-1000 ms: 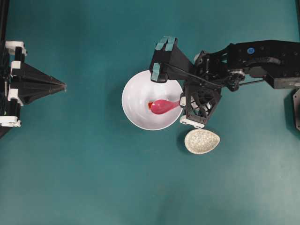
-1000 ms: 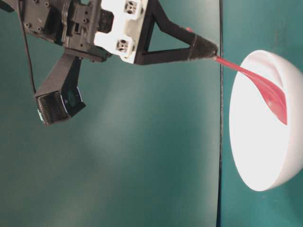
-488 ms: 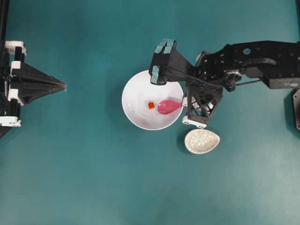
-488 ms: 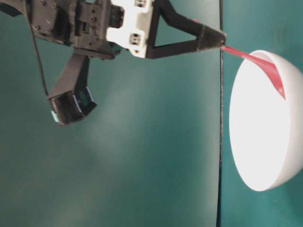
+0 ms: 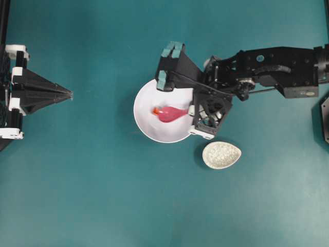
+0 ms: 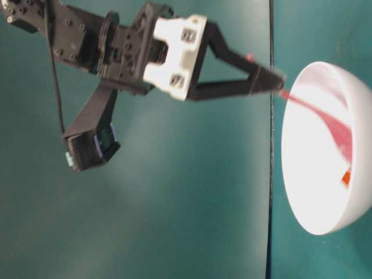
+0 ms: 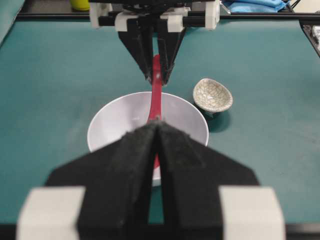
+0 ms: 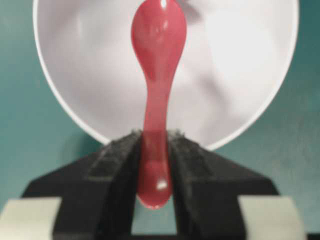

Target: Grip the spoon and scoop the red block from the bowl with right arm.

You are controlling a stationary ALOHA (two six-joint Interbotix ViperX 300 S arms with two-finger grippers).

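My right gripper (image 5: 192, 109) is shut on the handle of the magenta spoon (image 5: 169, 113), with the handle end sticking out behind the fingers (image 8: 120, 155). The spoon's scoop lies inside the white bowl (image 5: 141, 123), pointing left. The tiny red block (image 5: 155, 110) sits at the scoop's left tip, touching it. From table level the block (image 6: 346, 176) shows low in the bowl (image 6: 314, 197), just below the spoon (image 6: 331, 119). In the right wrist view the spoon (image 8: 157, 60) hides the block. My left gripper (image 5: 69, 94) is shut and empty, far left of the bowl.
A small speckled beige dish (image 5: 221, 155) stands on the teal table just right of and below the bowl, under the right arm's wrist. The right arm's camera housing (image 5: 169, 64) hangs over the bowl's upper rim.
The right arm has pushed left after drawing the spoon back right and baring the block. The scoop's tip now meets the block, which sits further left in the bowl.
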